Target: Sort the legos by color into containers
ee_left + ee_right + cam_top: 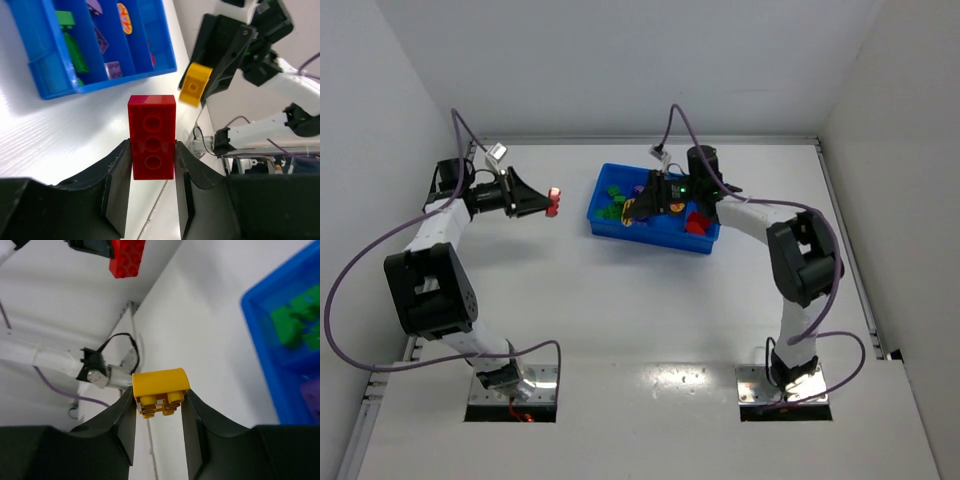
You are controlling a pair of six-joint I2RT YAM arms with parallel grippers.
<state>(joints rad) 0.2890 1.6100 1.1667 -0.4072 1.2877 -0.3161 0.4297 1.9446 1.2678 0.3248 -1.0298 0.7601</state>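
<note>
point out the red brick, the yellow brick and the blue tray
red brick [151, 131]: left wrist view, its holed face
yellow brick [160, 383]: right wrist view, its rounded side
blue tray [52, 75]: left wrist view, outer end wall

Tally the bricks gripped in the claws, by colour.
red brick, in left claw: 1
yellow brick, in right claw: 1
Total: 2
</note>
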